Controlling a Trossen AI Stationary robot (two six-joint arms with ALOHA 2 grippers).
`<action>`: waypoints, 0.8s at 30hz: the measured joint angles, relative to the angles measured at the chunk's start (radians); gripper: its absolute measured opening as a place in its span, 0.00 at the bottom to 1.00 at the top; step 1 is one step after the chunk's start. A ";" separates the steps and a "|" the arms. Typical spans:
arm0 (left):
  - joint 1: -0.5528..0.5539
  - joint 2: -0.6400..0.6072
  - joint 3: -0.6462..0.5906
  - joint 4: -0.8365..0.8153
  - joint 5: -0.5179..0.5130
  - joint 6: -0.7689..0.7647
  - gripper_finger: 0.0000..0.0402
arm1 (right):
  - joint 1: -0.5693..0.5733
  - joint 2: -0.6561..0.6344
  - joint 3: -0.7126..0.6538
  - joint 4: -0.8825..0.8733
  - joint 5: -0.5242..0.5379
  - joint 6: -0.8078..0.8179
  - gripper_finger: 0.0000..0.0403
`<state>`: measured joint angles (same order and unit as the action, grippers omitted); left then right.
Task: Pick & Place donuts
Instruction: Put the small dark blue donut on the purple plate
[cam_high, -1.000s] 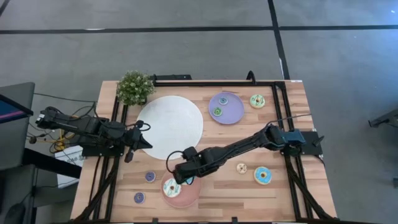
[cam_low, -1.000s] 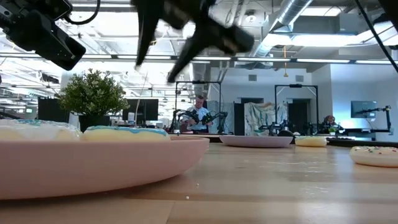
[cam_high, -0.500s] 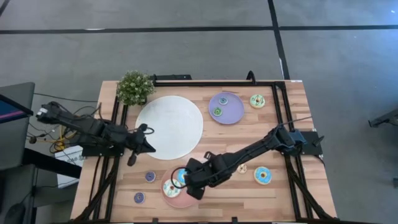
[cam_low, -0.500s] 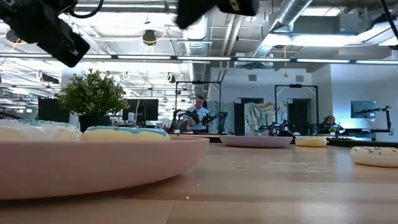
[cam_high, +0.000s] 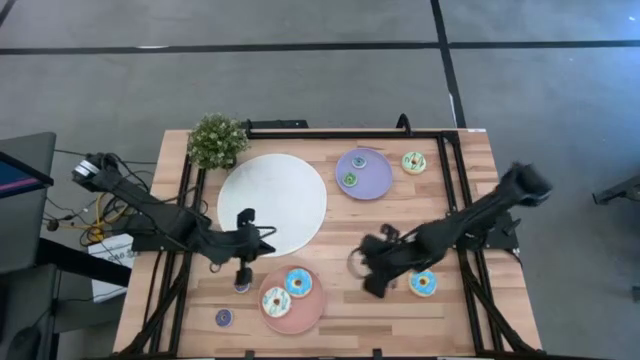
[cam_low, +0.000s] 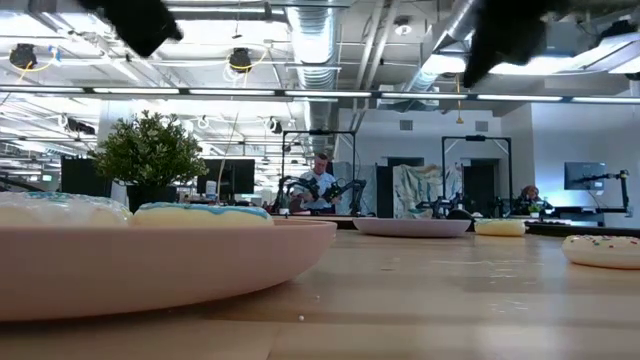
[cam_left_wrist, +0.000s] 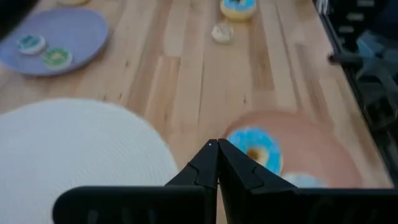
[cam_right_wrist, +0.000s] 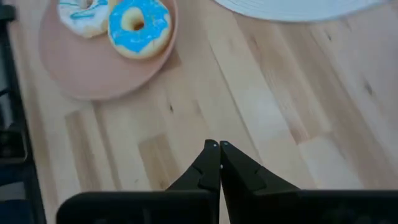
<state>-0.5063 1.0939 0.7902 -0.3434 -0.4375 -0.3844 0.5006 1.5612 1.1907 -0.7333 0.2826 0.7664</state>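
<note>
A pink plate (cam_high: 268, 318) near the front edge carries a white-iced donut (cam_high: 275, 301) and a light blue donut (cam_high: 298, 282), both lying flat. My left gripper (cam_high: 243, 270) is shut and hovers by a purple mini donut (cam_high: 242, 285) on the table, left of that plate. My right gripper (cam_high: 370, 287) is shut with nothing in it, above bare wood between the pink plate and a sprinkled donut (cam_high: 423, 283). In the right wrist view the shut fingers (cam_right_wrist: 217, 147) hang clear of the light blue donut (cam_right_wrist: 140, 25). The beige mini donut (cam_left_wrist: 222, 32) shows in the left wrist view.
A large white plate (cam_high: 272, 204) lies left of the centre. A lilac plate (cam_high: 372, 183) at the back holds two mini donuts (cam_high: 350, 179) (cam_high: 358, 161), and a pale green donut (cam_high: 414, 162) lies beside it. A potted plant (cam_high: 217, 140) stands at the far left corner. Another mini donut (cam_high: 224, 317) lies near the front left.
My right gripper has risen from the pink plate, shut its fingers and drawn back toward the table's right edge; the light blue donut stays on the plate beside the white one. My left gripper has moved right and toward the near edge, to the purple mini donut.
</note>
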 joint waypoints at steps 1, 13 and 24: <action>-0.002 0.030 0.037 -0.014 -0.012 -0.017 0.00 | 0.007 -0.060 -0.081 0.052 0.000 0.000 0.00; -0.008 0.370 0.537 -0.787 0.026 -0.754 0.00 | 0.042 -0.566 -0.561 0.065 -0.023 0.123 0.00; -0.031 0.580 0.552 -1.118 0.263 -1.053 0.06 | 0.042 -0.681 -0.593 0.007 0.007 0.069 0.00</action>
<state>-0.5376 1.6735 1.3425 -1.4619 -0.1740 -1.4379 0.5430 0.8804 0.5976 -0.7268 0.2893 0.8356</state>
